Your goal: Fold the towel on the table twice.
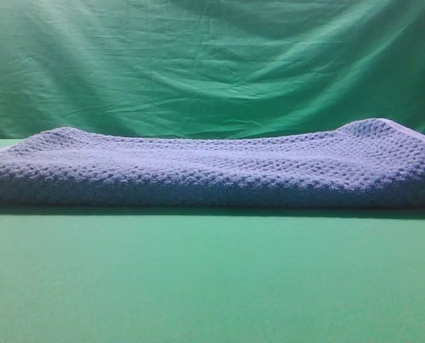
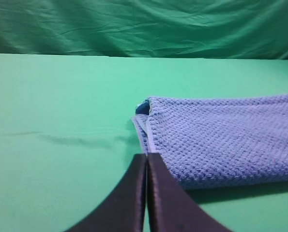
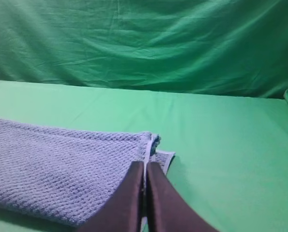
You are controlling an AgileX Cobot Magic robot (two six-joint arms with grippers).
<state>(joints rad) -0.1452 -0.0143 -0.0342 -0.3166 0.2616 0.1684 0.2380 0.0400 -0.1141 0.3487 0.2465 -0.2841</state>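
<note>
Towel (image 1: 212, 168), blue-grey with a bumpy honeycomb weave and a thin pale hem, lies doubled over in a long, low band on the smooth matte green bench (image 1: 212, 279). Left pincer (image 2: 146, 155) and right pincer (image 3: 144, 165), each with dark, tapered fingers pressed together, are empty and clear of the towel. Wrinkled green cloth (image 1: 198, 64) hangs behind.

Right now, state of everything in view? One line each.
towel: folded over in layers, lying along the table, near edge resting on the table.
left gripper: fingers shut and empty, clear of the towel.
right gripper: fingers shut and empty, clear of the towel.
table: flat, carrying the towel.
</note>
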